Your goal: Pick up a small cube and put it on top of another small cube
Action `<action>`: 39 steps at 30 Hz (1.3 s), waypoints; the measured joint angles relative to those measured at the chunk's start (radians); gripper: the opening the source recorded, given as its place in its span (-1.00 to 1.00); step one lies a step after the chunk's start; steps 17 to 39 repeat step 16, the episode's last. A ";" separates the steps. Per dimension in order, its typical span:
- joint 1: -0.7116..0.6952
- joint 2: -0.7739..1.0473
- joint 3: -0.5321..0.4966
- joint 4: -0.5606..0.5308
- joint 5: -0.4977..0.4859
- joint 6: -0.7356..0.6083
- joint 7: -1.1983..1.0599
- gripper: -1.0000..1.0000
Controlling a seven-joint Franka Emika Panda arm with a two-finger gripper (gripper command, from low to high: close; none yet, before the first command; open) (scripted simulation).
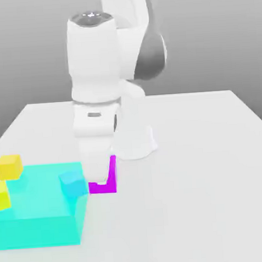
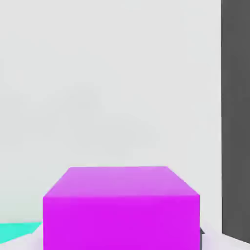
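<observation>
The small magenta-purple cube [image 1: 110,177] rests on the white table [image 1: 202,178], right beside the big cyan block. My gripper [image 1: 98,171] has come straight down over it and covers most of it in the exterior view, leaving its right side and bottom edge showing. In the hand view the magenta cube [image 2: 121,205] is very close and looks large. A small cyan cube [image 1: 73,184] stands near the middle of the big block's right edge, just to the exterior view's left of the magenta cube.
A large flat cyan block [image 1: 35,222] lies at the exterior view's lower left, and a sliver of it [image 2: 17,230] appears in the hand view. Two small yellow cubes [image 1: 9,166] [image 1: 0,196] sit on its left part. The arm's white base [image 1: 134,138] stands behind.
</observation>
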 joint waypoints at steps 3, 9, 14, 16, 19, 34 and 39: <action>-0.102 -0.047 -0.103 0.009 -0.043 -0.054 -0.096 -1.00; -0.269 -0.061 -0.323 0.020 -0.091 -0.088 -0.301 -1.00; -0.242 0.054 -0.384 -0.016 -0.037 0.053 -0.359 1.00; -0.242 0.054 -0.384 -0.016 -0.037 0.053 -0.359 1.00; -0.242 0.054 -0.384 -0.016 -0.037 0.053 -0.359 1.00; -0.242 0.054 -0.384 -0.016 -0.037 0.053 -0.359 1.00; -0.242 0.054 -0.384 -0.016 -0.037 0.053 -0.359 1.00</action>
